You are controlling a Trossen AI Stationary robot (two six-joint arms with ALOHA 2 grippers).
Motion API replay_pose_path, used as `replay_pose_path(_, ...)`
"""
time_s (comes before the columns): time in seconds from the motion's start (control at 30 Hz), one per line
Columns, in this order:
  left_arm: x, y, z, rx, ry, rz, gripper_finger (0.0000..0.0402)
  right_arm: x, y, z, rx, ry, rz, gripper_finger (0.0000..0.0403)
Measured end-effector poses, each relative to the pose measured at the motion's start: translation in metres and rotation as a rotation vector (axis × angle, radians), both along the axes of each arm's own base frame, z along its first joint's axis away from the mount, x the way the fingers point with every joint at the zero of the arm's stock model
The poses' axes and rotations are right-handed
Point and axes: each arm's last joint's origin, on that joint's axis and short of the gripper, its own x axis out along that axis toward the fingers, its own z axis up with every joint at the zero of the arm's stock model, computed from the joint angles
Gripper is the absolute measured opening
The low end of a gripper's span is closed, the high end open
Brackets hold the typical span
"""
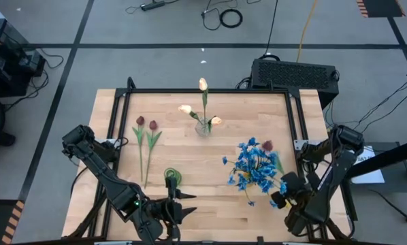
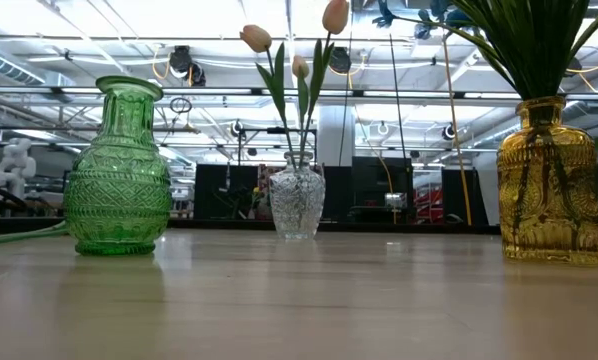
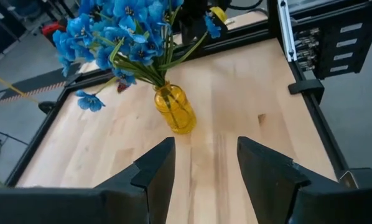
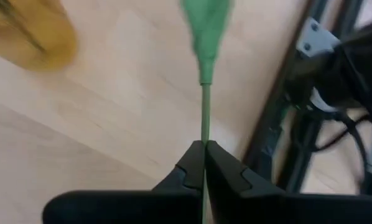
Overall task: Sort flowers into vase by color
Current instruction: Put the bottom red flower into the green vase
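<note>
The right hand (image 4: 204, 146) is closed on a thin green stem (image 4: 205, 109), pinched between the fingertips, with the leaf or bloom end running out ahead of it. In the high view this hand (image 1: 280, 197) sits just beside the blue flowers (image 1: 252, 167), which stand bunched in the yellow vase (image 3: 174, 109); the bloom on the held stem shows dark red just beyond them. The left hand (image 3: 201, 165) is held partly open with nothing between its fingers, and the green vase (image 1: 172, 177) stands just beside it, on its far side, in the high view.

The flowers are judged light and springy: the stems should bend readily and the blooms swing, so a pinch low on the bare stem, clear of leaves, is the safer hold. The glass vases are taken to be fragile and easily tipped by a dragged stem.

Counted: three vases, green, clear (image 2: 297, 201) and yellow. Three cream-peach tulips (image 1: 203, 84) stand in the clear vase. Two dark red tulips (image 1: 146, 126) lie on the worktop (image 1: 217, 211), beyond the left hand. One further dark bloom (image 1: 267, 145) is the one on the held stem.
</note>
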Motion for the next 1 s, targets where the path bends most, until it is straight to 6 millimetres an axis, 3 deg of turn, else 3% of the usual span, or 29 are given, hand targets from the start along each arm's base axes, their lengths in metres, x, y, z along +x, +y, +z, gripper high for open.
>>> replay_pose_path(0.33,0.0,0.0,-0.001,0.035,0.012,-0.015,0.018,0.009,-0.022,0.026,-0.021,-0.195,0.112,0.0)
replay_pose_path(0.7,-0.001,0.0,0.0,0.032,0.013,-0.018,0.018,-0.011,-0.055,0.071,0.129,-0.211,0.364,0.0)
replay_pose_path(1.0,0.0,0.0,0.0,0.028,0.009,-0.018,0.018,-0.03,-0.095,0.105,0.133,-0.428,0.47,0.0)
